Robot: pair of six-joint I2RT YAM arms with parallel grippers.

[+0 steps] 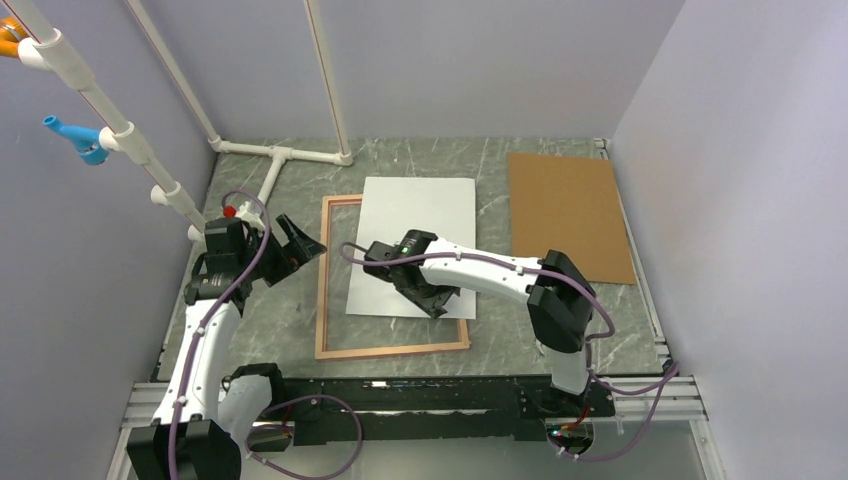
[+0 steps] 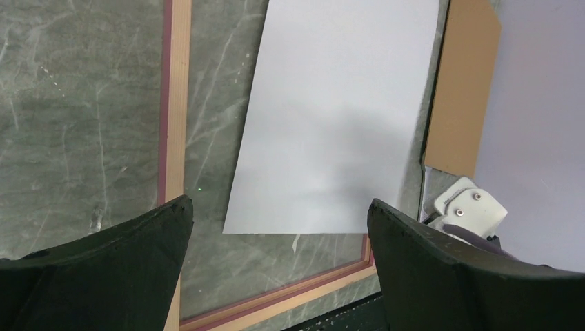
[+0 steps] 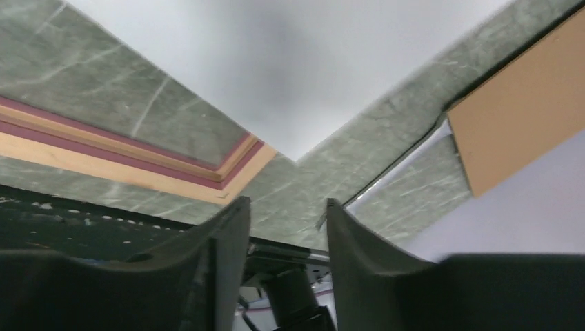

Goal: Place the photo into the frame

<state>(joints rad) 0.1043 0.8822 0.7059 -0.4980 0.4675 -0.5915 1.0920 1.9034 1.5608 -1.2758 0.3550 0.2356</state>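
The photo [image 1: 415, 225] lies white back up on the table, skewed across the frame [image 1: 325, 300]. Its far edge reaches past the frame's far rail and its right side covers the right rail. My right gripper [image 1: 435, 300] hovers over the photo's near right part. In the right wrist view the right gripper [image 3: 288, 201] is open with nothing between its fingers, and the photo [image 3: 296, 62] and the frame's corner [image 3: 138, 162] lie beyond. My left gripper [image 1: 300, 243] stands wide open by the frame's left rail. The left wrist view shows the left gripper [image 2: 279, 203], the photo [image 2: 338, 117] and the frame [image 2: 178, 103].
A plain brown backing board [image 1: 568, 215] lies flat at the back right, near the right wall; it also shows in both wrist views [image 2: 465, 89] [image 3: 517, 131]. White pipes [image 1: 275, 155] cross the back left. A black rail [image 1: 430, 395] runs along the near edge.
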